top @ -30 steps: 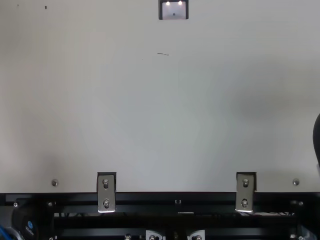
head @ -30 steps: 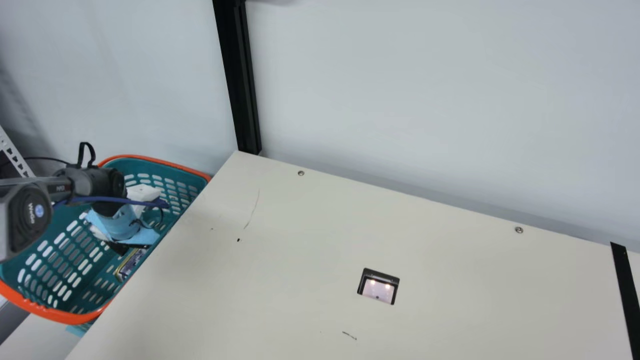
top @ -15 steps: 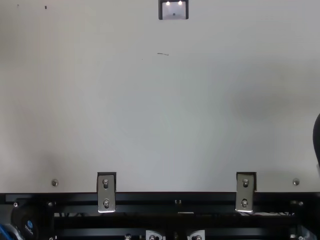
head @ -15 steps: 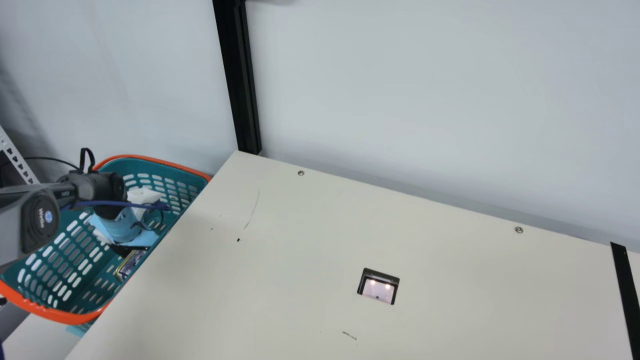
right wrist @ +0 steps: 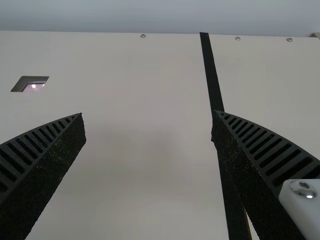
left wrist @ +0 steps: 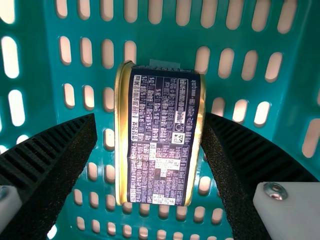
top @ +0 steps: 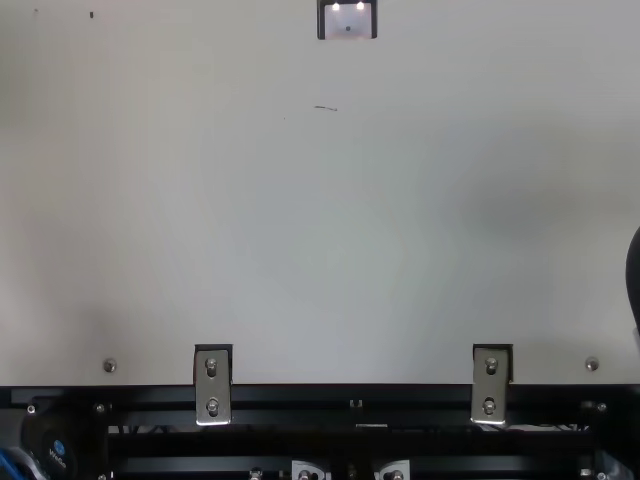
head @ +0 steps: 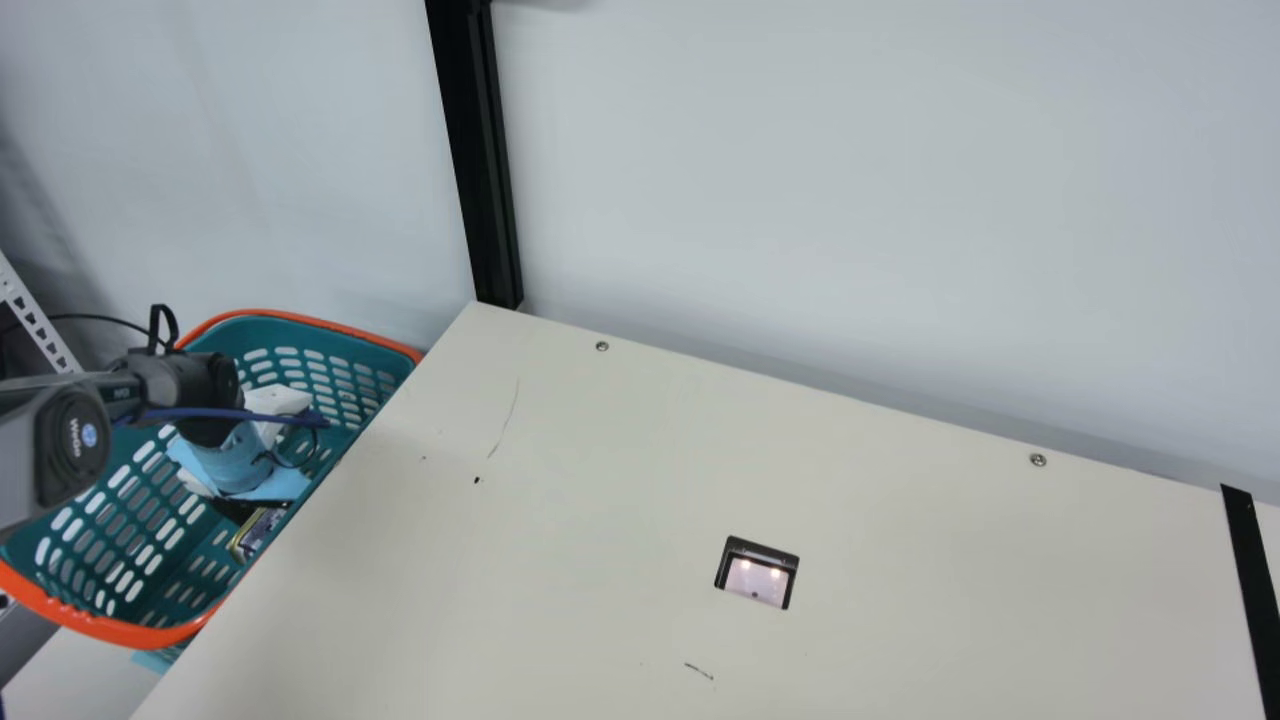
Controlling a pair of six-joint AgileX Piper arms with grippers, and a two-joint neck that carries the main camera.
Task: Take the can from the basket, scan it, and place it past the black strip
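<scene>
While the basket (head: pixel 105 627) is holding the can (left wrist: pixel 162 140), all three stages are remaining.
Left gripper (left wrist: pixel 151 116) and right gripper (right wrist: pixel 148 114) are gaping.

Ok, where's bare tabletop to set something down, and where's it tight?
The table is bare between the scanner window and the black strip, and between that window and the basket, bar small marks. The basket is crowded where the open left gripper straddles the can. The right gripper hangs near the strip.
</scene>
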